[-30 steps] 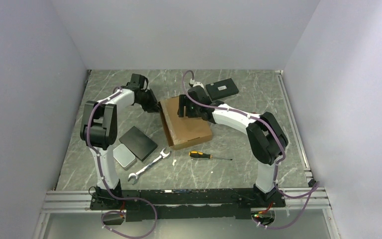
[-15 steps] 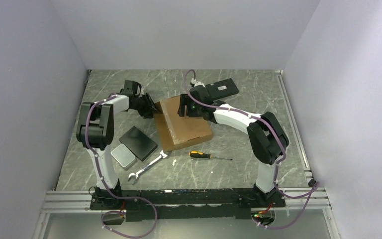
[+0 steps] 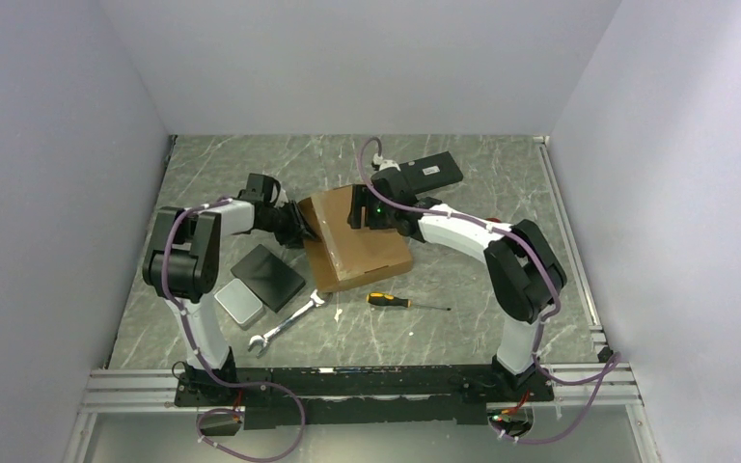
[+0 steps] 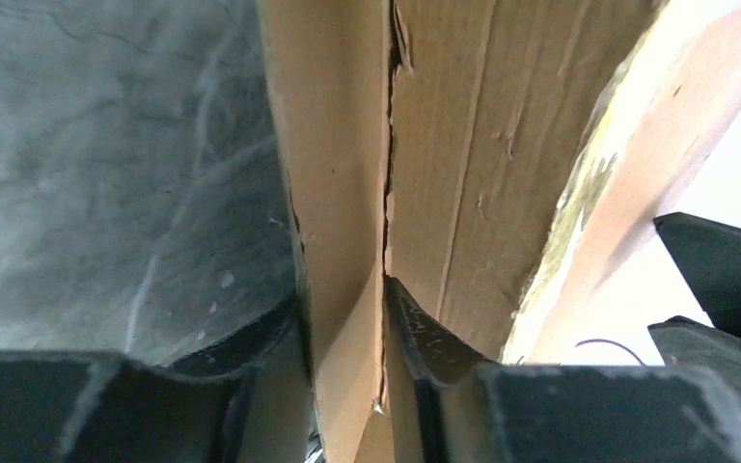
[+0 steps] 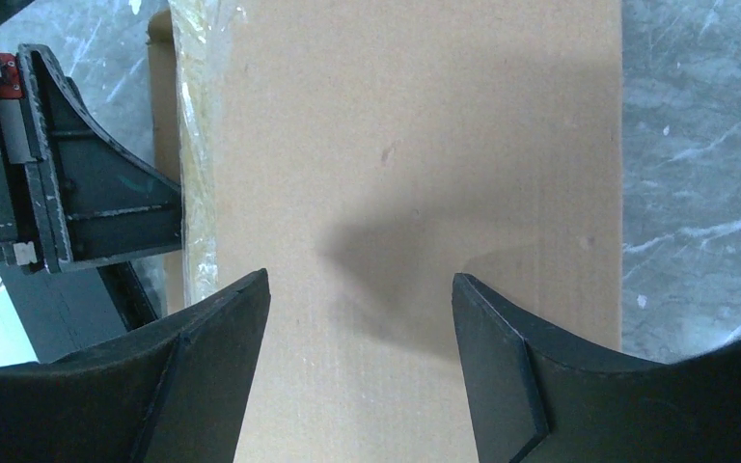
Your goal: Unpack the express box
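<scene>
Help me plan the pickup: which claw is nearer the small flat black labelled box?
Right. The right claw sits over the brown cardboard mailer box, just left of the black labelled box; the left claw grips the mailer's left edge.

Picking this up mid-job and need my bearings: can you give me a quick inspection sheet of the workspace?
Surface: grey marbled table.
Job's things: cardboard box mid-table, lid down, clear tape along one edge.
Clutter: black labelled box behind it; dark slab, metal tin, wrench and screwdriver nearer the arms.
Grippers: left gripper pinching a cardboard panel on the box's left side; right gripper open over the lid.
Cables: purple cables run along both arms and loop below the bases.
Surroundings: plain walls on three sides, metal rail at the near edge.
</scene>
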Controlling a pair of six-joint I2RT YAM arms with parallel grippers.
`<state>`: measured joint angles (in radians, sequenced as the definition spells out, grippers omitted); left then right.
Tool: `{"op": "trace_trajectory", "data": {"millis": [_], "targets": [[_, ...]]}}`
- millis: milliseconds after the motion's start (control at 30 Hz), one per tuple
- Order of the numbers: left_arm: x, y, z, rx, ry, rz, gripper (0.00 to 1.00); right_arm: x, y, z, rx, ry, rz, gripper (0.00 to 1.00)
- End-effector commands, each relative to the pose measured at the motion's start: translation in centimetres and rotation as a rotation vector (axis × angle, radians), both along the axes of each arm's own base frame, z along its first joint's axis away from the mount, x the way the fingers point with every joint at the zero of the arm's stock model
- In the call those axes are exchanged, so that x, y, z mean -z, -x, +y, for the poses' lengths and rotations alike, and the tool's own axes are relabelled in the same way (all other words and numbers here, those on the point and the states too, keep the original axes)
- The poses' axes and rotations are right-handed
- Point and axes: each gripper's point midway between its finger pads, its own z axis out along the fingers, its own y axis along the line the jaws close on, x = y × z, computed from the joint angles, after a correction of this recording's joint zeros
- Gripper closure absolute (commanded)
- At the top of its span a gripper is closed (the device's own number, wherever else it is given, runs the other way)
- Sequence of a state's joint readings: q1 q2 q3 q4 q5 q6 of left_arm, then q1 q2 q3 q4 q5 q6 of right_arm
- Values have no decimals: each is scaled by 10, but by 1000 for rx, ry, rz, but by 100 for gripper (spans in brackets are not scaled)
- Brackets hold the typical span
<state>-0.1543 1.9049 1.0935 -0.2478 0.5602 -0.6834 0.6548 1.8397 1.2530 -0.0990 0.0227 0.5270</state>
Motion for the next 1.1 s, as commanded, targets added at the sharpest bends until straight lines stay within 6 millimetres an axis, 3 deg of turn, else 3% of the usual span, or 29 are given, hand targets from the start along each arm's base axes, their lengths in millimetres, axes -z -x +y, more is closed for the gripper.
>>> {"op": "trace_trajectory", "data": {"millis": [0, 167, 300, 533, 733, 933, 1067], "targets": [[-5, 6, -10, 22, 17, -22, 70, -13, 4, -10, 7, 28, -30, 26], [-15, 10, -7, 30, 0, -45, 88, -28, 10, -16, 14, 97, -80, 19], [-45, 12, -2, 44, -26, -102, 100, -39, 19, -16, 4, 173, -127, 11], [-107, 13, 3, 100, -65, -201, 100, -58, 37, -9, -36, 200, -139, 6], [-147, 19, 21, 153, -193, -242, 100, -87, 43, -4, -57, 9, -118, 5], [-180, 22, 39, 189, -306, -272, 100, -95, 43, -6, -59, -137, -64, 5], [-194, 22, 47, 204, -355, -295, 100, -107, 45, -6, -66, -342, -26, 5]]}}
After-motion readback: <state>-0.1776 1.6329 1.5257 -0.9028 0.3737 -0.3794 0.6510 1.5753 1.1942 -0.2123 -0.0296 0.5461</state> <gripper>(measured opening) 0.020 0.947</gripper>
